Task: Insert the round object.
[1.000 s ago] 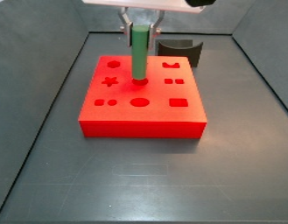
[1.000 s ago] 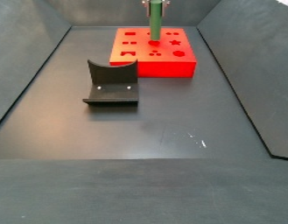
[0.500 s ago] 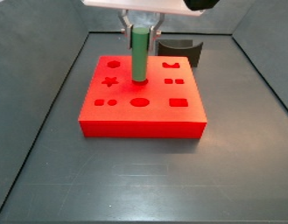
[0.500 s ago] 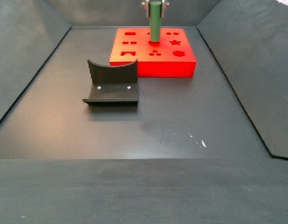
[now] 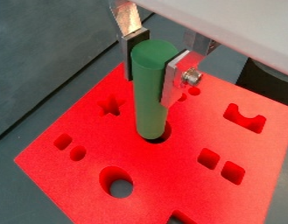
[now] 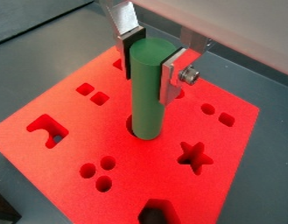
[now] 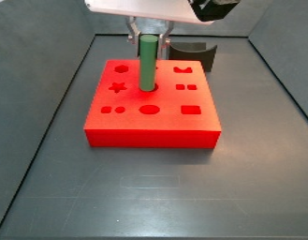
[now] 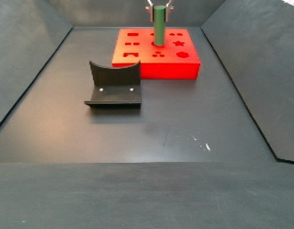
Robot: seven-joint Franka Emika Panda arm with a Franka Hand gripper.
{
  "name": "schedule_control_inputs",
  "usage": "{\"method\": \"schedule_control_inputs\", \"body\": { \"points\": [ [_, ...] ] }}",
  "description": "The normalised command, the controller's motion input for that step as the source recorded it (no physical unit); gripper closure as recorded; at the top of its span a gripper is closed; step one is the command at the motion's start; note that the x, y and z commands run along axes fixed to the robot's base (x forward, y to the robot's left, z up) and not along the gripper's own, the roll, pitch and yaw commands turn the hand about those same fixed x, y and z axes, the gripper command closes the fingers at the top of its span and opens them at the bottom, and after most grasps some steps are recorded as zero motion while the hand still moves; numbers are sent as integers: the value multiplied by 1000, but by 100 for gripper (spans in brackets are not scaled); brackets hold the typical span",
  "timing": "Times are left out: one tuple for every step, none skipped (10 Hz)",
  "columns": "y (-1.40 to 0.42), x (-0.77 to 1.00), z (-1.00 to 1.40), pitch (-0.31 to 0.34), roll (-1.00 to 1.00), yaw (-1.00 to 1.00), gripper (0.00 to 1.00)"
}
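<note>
The round object, a slim green peg [image 7: 146, 64], stands upright with its lower end over the edge of the round hole at the middle of the red block [image 7: 150, 127]. My gripper [image 7: 146, 36] is above the block and shut on the peg's top end. In both wrist views the silver fingers press the peg [image 5: 150, 92] [image 6: 147, 87] from two sides, and the gripper [image 5: 154, 66] [image 6: 152, 66] sits at its top. The red block [image 5: 87, 140] [image 6: 64, 105] has several shaped holes. In a side view the peg [image 8: 159, 27] and gripper [image 8: 159, 11] stand over the block [image 8: 161, 64] at the far end.
The dark fixture [image 8: 113, 85] stands on the grey floor beside the red block; it also shows behind the block in a side view [image 7: 194, 52]. Sloping dark walls [image 7: 50, 122] bound the floor on both sides.
My gripper has moved down a little with the peg, and the peg's lower end is closer to the round hole.
</note>
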Motion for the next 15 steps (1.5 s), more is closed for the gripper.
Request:
{"method": "schedule_control_inputs", "body": {
  "points": [
    [0, 0, -180, 0, 49, 0, 100],
    [-26, 126, -197, 0, 100, 0, 100],
    [0, 306, -200, 0, 131, 0, 100],
    [0, 231, -157, 0, 100, 0, 100],
    [0, 17, -100, 0, 49, 0, 100],
    [0, 0, -129, 0, 46, -14, 100],
    [0, -131, -297, -20, 129, -49, 100],
    [0, -137, -380, -104, 230, -14, 100],
    [-23, -163, -574, -143, 230, 0, 100],
    [-3, -171, -774, -184, 179, 0, 100],
    [0, -106, -826, -180, 143, 0, 100],
    [0, -100, -863, -180, 116, 0, 100],
    [0, -97, -906, -164, 106, 0, 100],
    [0, -83, -946, -153, 87, 0, 100],
    [0, -126, -940, -126, 79, 0, 100]
  ]
}}
